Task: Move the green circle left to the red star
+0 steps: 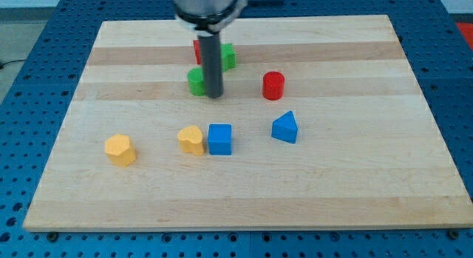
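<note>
My tip (214,94) rests on the board just right of a green block (196,81), touching or nearly touching it; this block looks round, and the rod hides part of it. A second green block (228,57) sits up and to the right behind the rod, its shape unclear. A red block (197,49), mostly hidden by the rod, shows just left of the rod above the first green block; its shape cannot be made out.
A red cylinder (273,86) stands right of the tip. A blue triangular block (285,128), a blue cube (219,138), and two yellow blocks (191,140) (120,149) lie lower on the wooden board (355,184).
</note>
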You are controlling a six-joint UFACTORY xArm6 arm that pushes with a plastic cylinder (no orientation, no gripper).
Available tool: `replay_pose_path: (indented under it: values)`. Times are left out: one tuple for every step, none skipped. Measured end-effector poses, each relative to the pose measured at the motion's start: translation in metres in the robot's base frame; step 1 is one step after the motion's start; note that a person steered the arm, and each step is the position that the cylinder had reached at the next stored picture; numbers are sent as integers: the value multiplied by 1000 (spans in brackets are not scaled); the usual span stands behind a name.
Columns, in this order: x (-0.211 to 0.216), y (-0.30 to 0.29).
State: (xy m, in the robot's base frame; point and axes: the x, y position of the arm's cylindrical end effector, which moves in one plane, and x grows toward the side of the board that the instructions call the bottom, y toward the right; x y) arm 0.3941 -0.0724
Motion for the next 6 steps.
replay_pose_path:
  values:
    - [-13, -26]
    - [0, -26]
    - [2, -40]
    - [-31, -53]
    - [-51, -42]
    - [-51, -40]
